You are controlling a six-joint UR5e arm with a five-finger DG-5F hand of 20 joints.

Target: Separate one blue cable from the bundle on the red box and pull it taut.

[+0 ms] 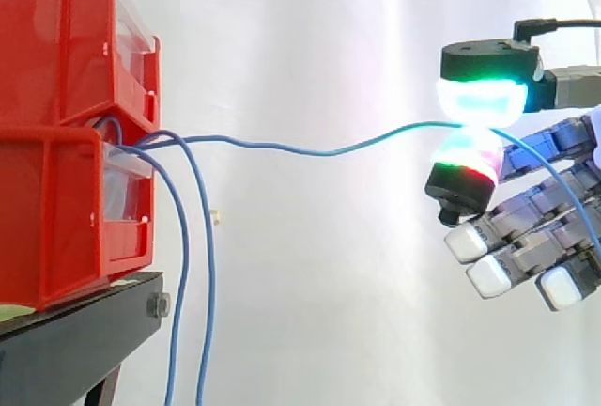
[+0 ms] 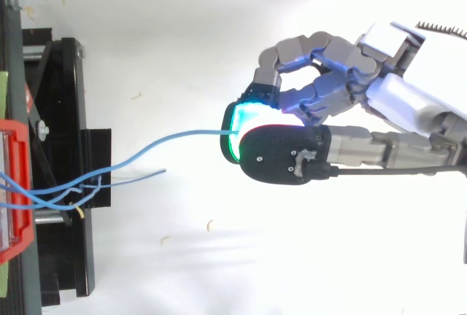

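Note:
One blue cable (image 1: 282, 147) (image 2: 175, 138) runs from the red boxes (image 1: 66, 124) rightwards to my hand (image 1: 526, 209) (image 2: 343, 103). It sags a little in the middle and rises to the pinch. A green-glowing pad (image 1: 481, 98) above and a red-glowing pad (image 1: 465, 157) below pinch it; its tail drops in front of the fingers. The other blue cables (image 1: 188, 265) hang down from the lower box's front. In the top view they bunch at the box edge (image 2: 66, 191).
The red boxes are stacked on a black stand (image 1: 75, 340) (image 2: 66, 176) at the left. A white curtain is behind. Small crumbs (image 2: 210, 224) lie on the white floor below the hand.

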